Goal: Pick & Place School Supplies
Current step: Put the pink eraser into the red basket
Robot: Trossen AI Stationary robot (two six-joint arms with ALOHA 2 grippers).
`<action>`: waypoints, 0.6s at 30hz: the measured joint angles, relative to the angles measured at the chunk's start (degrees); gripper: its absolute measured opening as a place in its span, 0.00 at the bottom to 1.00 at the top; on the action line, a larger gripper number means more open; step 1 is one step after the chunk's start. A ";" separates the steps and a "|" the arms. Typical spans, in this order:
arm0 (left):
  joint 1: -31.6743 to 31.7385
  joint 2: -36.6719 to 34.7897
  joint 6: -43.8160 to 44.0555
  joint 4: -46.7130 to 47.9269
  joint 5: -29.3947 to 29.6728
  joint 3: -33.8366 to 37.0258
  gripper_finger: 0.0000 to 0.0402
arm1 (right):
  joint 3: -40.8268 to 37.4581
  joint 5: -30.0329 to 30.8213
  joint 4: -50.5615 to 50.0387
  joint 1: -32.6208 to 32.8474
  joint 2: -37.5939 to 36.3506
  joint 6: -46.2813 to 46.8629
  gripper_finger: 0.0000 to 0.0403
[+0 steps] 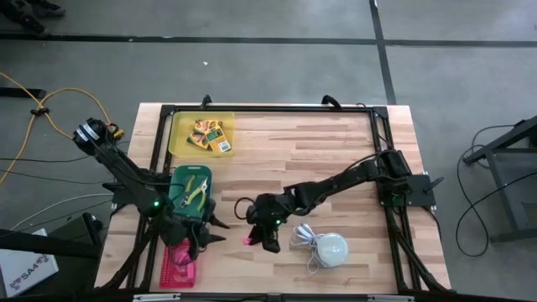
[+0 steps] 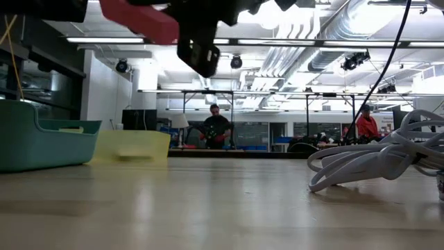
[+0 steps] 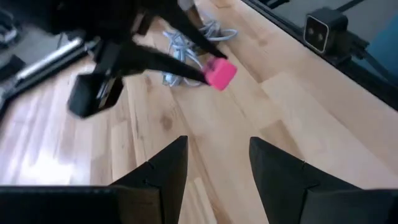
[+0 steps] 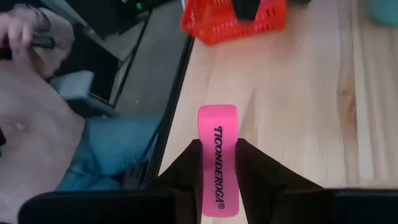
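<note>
1. Pink eraser (image 4: 218, 160) stands clamped between the fingers of the right pincer (image 1: 254, 238), its printed face toward the wrist camera; the block is lifted above the wooden tabletop (image 1: 319, 159), near the front edge.
2. Left pincer (image 1: 211, 229) hovers just beside it with fingers spread and nothing between them; in its own wrist view the eraser shows ahead, pinched at the tip of the other arm.
3. Red basket (image 1: 179, 263) sits at the front left corner, close to the left pincer; the green bin (image 1: 179, 178) behind it holds the lime-handled pliers (image 1: 198, 191).
4. Yellow tray (image 1: 180, 130) at the back left carries the yellow-and-green boxes (image 1: 210, 135).
5. White dome (image 1: 331, 248) with its coiled cord (image 1: 304, 237) lies to the right of the right pincer.
6. People show in the room beyond the tabletop.
</note>
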State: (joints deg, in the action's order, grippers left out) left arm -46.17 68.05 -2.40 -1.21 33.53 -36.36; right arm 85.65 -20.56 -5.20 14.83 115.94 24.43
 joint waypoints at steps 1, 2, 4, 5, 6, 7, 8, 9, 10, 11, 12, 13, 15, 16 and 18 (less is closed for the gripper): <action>-0.09 0.30 -1.07 -0.42 0.49 0.00 0.41 | 0.00 -0.13 0.96 -0.23 0.00 0.04 0.16; -0.15 0.64 -2.34 -0.81 1.55 0.00 0.41 | 0.00 -0.57 2.13 -0.43 0.00 0.25 0.16; -0.17 1.58 -4.96 -2.22 2.35 0.00 0.41 | 0.02 -1.07 3.95 -0.87 0.00 1.12 0.16; -0.06 2.10 -6.36 -3.48 2.41 0.00 0.41 | 0.02 -1.18 4.25 -1.08 0.00 1.14 0.16; 0.05 2.59 -7.74 -4.70 2.50 0.00 0.41 | 0.02 -1.09 4.23 -1.31 0.00 1.16 0.16; 0.19 3.27 -9.18 -6.05 2.62 0.00 0.41 | 0.02 -0.76 4.35 -1.54 0.00 1.22 0.16; 0.36 3.89 -10.60 -7.33 2.59 0.00 0.41 | 0.02 -0.46 4.57 -1.77 0.00 1.25 0.16; 0.53 4.41 -11.84 -8.30 2.57 0.00 0.41 | 0.02 -0.42 4.78 -2.02 0.00 1.25 0.16; 0.71 4.93 -13.16 -9.14 2.57 0.00 0.41 | 0.02 -0.42 4.95 -2.25 0.00 1.25 0.16; 0.86 5.36 -14.44 -9.86 2.58 0.00 0.41 | 0.02 -0.43 4.99 -2.43 0.00 1.26 0.16; 1.02 5.83 -15.76 -10.80 2.58 0.00 0.41 | 0.02 -0.45 4.99 -2.53 0.00 1.27 0.16; 1.17 6.28 -16.95 -11.70 2.65 0.00 0.41 | 0.02 -0.41 5.04 -2.59 0.00 1.27 0.16; 1.43 7.04 -19.40 -13.01 2.83 0.00 0.41 | 0.02 -0.46 5.14 -2.76 0.00 1.19 0.16; 1.47 7.40 -20.56 -13.89 2.83 0.00 0.41 | 0.02 -0.42 5.15 -2.91 0.00 1.13 0.16; 1.76 7.79 -22.83 -15.24 3.02 0.00 0.41 | 0.02 -0.44 5.27 -2.93 0.00 1.09 0.16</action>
State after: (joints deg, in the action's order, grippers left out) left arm -44.41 75.84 -25.23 -16.45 36.55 -36.36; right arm 85.67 -21.00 0.08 11.90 115.94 25.52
